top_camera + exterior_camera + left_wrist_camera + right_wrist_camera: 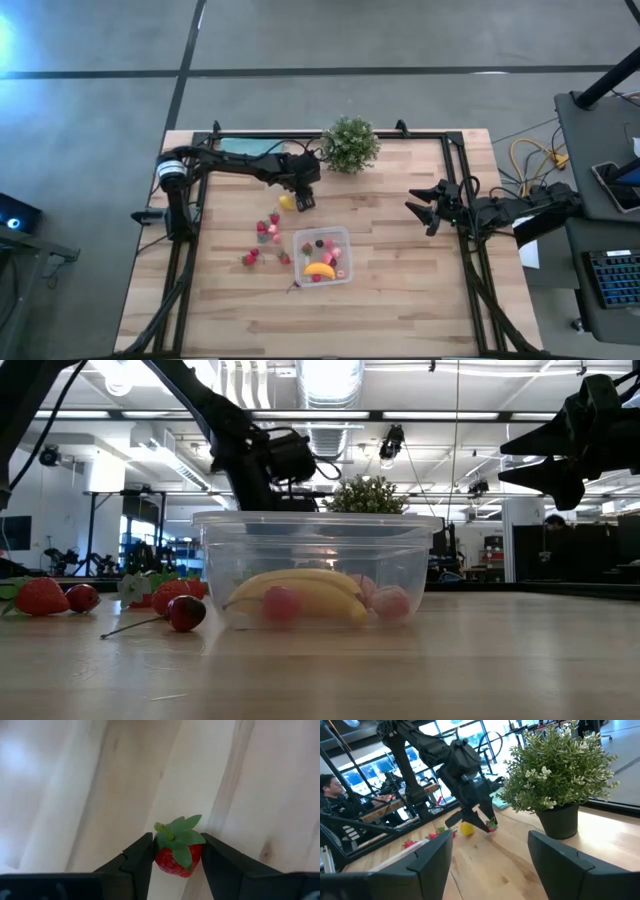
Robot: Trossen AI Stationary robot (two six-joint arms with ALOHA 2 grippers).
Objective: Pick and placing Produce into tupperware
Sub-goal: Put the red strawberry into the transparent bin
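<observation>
Strawberry [176, 852]: clamped between left gripper [176, 865] fingers, above the table [400, 250], beside the lemon [287, 202].
Tupperware [322, 256]: mid-table, held banana [319, 269] and berries.
Loose produce [262, 240]: scattered left of tupperware.
Right gripper [424, 210]: fingers apart, empty, well apart from tupperware.

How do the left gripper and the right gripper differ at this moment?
The left gripper is shut on a red strawberry; the right gripper is open and empty. The left gripper works beside the lemon; the right gripper waits apart at the table's right side. Both have dark fingers.
</observation>
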